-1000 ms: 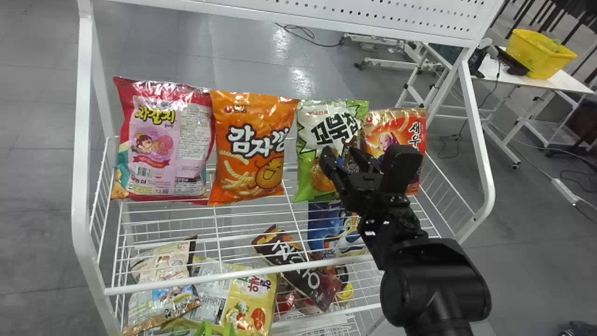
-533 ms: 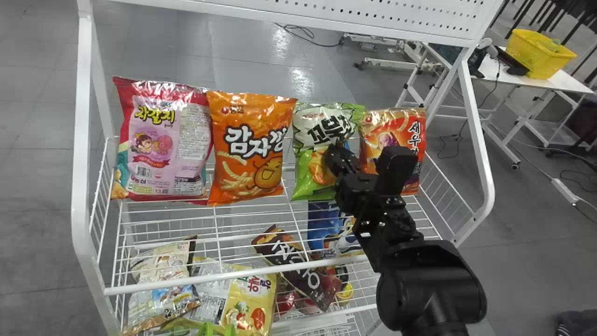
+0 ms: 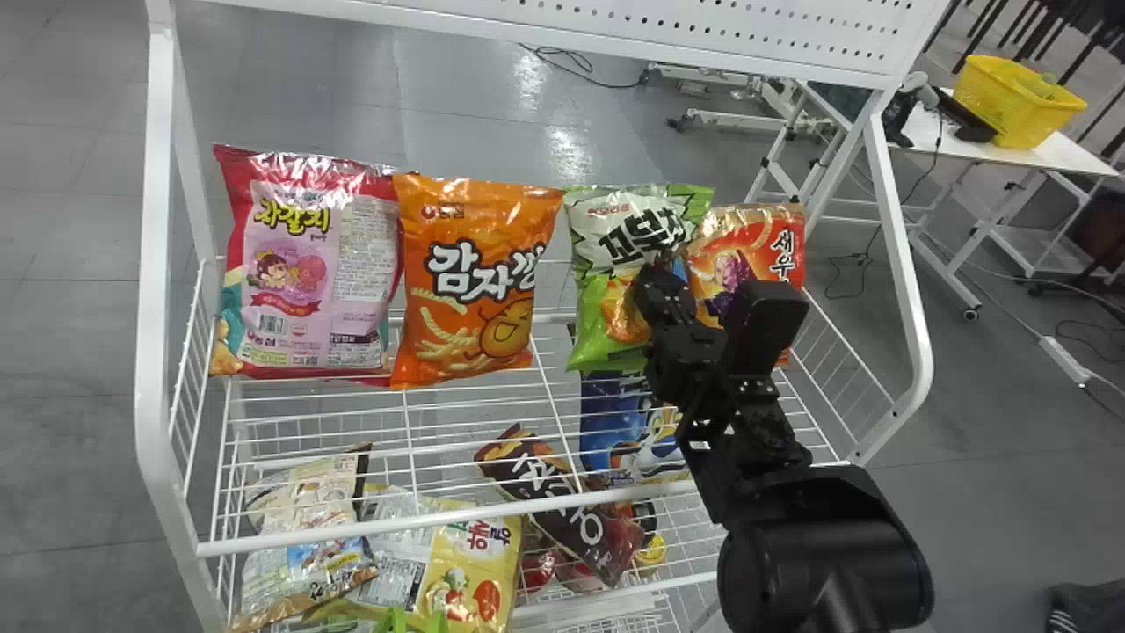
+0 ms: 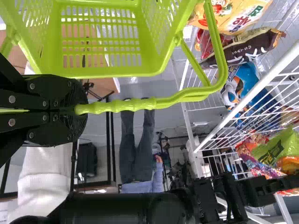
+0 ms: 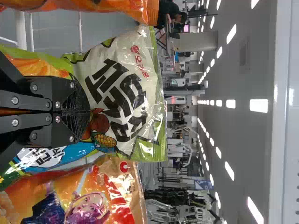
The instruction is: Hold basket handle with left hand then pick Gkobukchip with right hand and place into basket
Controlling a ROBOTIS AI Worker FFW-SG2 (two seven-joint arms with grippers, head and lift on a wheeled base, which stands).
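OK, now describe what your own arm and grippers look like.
The left gripper and right gripper look alike: matt black, with flat linkage plates, round silvery screw heads, and finely ridged black pads at the fingertips. The right arm is black too, with angular bracket-like parts near the gripper and a smooth, bulky, rounded section farther back.

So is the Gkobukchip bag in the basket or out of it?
Out: the right gripper pinches the bag up at the wire rack, while the left gripper holds the basket by its handle.

All views share snack bags: head's from above, left wrist's sidelong, right's closest.
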